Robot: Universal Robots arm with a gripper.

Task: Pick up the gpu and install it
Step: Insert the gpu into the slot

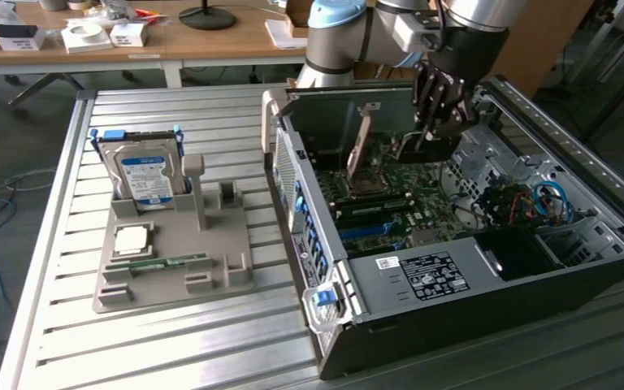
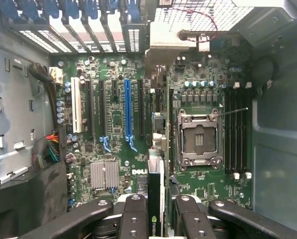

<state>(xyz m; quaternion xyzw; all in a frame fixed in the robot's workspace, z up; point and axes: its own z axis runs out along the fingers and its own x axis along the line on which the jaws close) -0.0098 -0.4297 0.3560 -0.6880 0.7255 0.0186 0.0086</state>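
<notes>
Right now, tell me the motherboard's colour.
The motherboard is green, and this shows best in the wrist view.

Black multi-link gripper clamped on thin dark gpu seen edge-on, over green motherboard inside grey metal case, long blue expansion slot among black slots, empty silver processor socket nearby

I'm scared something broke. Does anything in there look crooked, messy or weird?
Nothing looks broken or spilled. The gpu is clamped edge-on in the jaws above the motherboard, not in a slot yet, and the processor socket sits empty.
</notes>
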